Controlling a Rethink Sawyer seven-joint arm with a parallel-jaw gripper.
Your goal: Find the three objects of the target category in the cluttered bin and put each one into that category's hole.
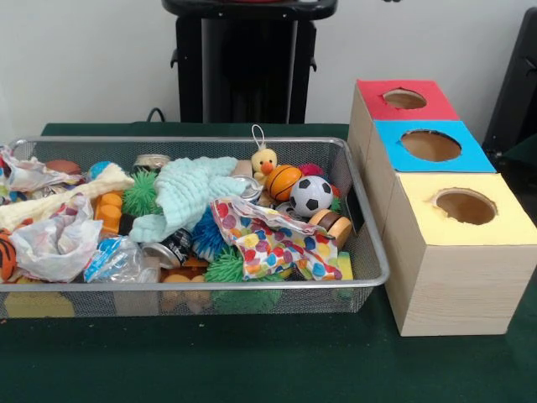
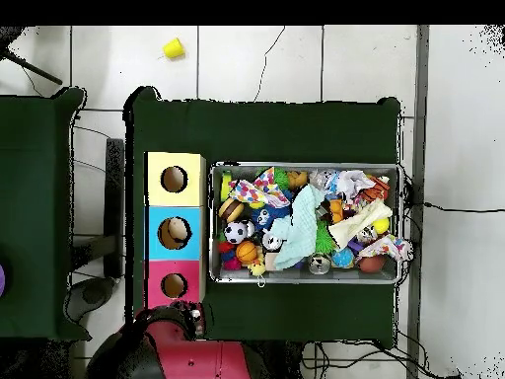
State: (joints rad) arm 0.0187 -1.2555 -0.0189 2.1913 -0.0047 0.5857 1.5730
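Standing drawn back at the overhead frame's bottom left as an arm (image 2: 189,353), gripper not made out and its state impossible to tell, with the bin (image 2: 398,222) up-right, soccer ball (image 2: 236,232) and basketball (image 2: 247,253) at its left end beside the holed boxes (image 2: 155,233).

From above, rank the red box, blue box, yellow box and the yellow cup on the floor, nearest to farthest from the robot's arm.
Hand can't be made out; ranked from the arm:
1. Red box, beside it.
2. Blue box, middle of row.
3. Yellow box, row's far end.
4. Yellow cup, beyond the table.
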